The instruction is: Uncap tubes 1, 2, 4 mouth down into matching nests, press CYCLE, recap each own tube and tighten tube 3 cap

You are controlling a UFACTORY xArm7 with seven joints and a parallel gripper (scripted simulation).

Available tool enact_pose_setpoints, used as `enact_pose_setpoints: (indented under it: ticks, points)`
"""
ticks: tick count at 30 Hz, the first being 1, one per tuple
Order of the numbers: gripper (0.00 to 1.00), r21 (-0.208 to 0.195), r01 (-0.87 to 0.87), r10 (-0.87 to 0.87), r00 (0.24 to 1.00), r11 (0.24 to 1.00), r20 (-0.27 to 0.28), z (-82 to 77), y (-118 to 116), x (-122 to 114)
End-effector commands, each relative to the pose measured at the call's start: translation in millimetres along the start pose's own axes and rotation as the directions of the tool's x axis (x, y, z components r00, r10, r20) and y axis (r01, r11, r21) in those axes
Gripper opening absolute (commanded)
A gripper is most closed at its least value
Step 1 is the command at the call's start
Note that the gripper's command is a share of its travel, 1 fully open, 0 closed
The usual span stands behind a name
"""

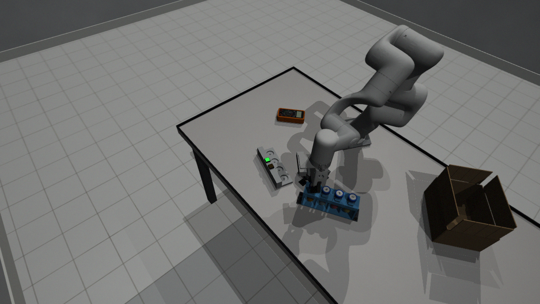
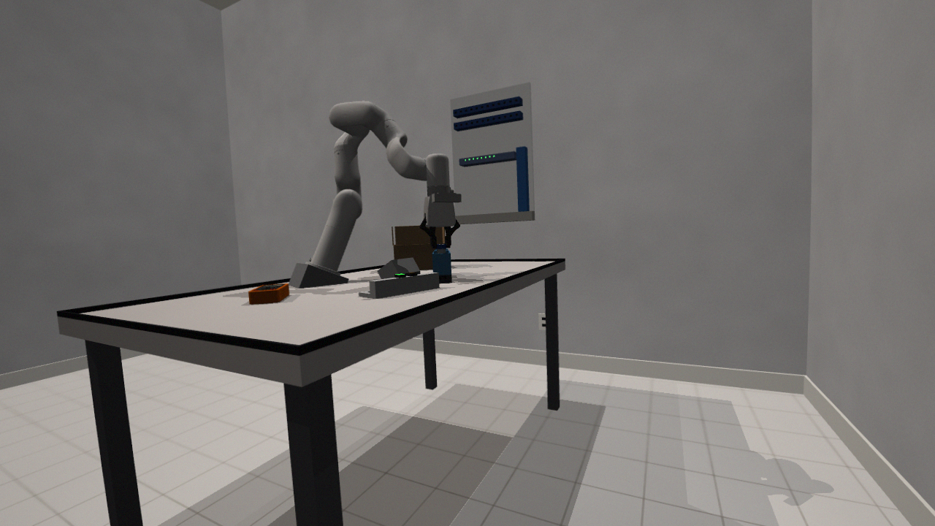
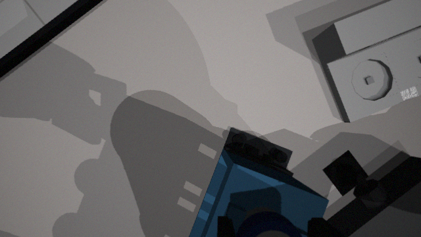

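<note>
1. Hidden in the top view: the cap of the end tube nearest the cap tray (image 1: 284, 183), covered by the gripper (image 1: 314, 185). Other three caps (image 1: 338, 194) plainly seated in the blue rack (image 1: 327, 207).
2. Cut off at the lower edge of the wrist view: the dark blue cap (image 3: 267, 224), only its upper arc visible, on its tube in the rack (image 3: 263, 184).
3. Too small to make out in the exterior view: finger (image 2: 434, 232) contact with the cap.
4. Gripper (image 3: 271, 228) partly spread, straddling the cap, pinching nothing.
5. Shown best in the top view: lit green lamp (image 1: 267, 159), four bare nests, multimeter (image 1: 290, 115) and cardboard box (image 1: 468, 211) on the tabletop (image 1: 233, 113).
6. Shown only in the wrist view: one nest (image 3: 371, 79) in close detail.
</note>
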State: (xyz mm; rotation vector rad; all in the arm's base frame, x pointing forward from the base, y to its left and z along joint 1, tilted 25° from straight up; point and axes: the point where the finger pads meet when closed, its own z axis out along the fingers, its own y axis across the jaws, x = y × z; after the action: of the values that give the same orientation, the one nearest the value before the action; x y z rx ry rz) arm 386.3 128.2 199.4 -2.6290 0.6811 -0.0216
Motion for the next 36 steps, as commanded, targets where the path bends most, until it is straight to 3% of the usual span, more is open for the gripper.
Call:
enact_pose_setpoints:
  ticks: [1,3,4,18,25,36]
  points:
    - [0.46,0.010,0.037,-0.037,0.999,0.999,0.005,-1.6,-1.0,1.3]
    - [0.46,0.010,0.037,-0.037,0.999,0.999,0.005,-1.6,-1.0,1.3]
    - [0.00,0.010,0.037,-0.037,0.999,0.999,0.005,-1.6,-1.0,1.3]
    - [0.00,0.010,0.037,-0.037,0.999,0.999,0.005,-1.6,-1.0,1.4]
    - [0.00,0.008,-0.195,0.195,0.981,0.981,0.007,-1.2,-1.0,1.4]
    - [0.00,0.006,-0.476,0.476,0.879,0.879,0.009,-0.8,-1.0,1.4]
